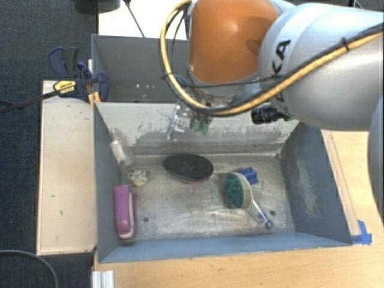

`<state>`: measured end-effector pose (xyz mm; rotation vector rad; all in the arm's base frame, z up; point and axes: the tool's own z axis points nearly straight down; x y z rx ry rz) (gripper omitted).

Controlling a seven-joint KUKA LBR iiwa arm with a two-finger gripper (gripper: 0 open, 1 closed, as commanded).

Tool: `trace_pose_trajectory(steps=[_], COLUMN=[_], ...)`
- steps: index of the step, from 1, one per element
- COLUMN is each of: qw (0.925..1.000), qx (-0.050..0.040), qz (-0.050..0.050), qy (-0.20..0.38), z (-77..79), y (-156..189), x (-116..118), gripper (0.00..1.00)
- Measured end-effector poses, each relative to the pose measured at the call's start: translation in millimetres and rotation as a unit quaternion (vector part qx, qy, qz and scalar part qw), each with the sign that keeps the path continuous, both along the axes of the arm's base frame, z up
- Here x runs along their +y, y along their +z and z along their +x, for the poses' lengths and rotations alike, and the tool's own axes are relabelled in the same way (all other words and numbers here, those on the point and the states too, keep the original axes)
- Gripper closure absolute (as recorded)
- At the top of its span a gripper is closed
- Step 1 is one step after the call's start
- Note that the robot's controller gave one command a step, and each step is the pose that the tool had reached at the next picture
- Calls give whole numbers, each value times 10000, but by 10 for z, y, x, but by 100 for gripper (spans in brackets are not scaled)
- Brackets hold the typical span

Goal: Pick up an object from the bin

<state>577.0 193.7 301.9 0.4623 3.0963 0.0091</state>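
Observation:
My gripper (187, 123) hangs high over the back of the bin, under the orange cover, with nothing between its fingertips. Below it, a black oval brush (188, 167) lies on the bin floor near the back middle. To the right of that lies a green round dish brush (237, 191) with a clear handle and a blue piece beside it. A small pale crumpled object (138, 177) rests to the left of the black brush.
A pink oblong case (124, 210) lies along the left wall near the front. A clear small bottle (119, 151) leans in the back left corner. The arm and its cables hide the bin's upper right part.

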Motion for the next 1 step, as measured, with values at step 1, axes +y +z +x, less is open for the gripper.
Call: trace_pose_trajectory(steps=[1], qw=[9974], qx=[82], qz=[-30], qy=[719], z=[-41], y=[-1355], x=[243], gripper=[100])
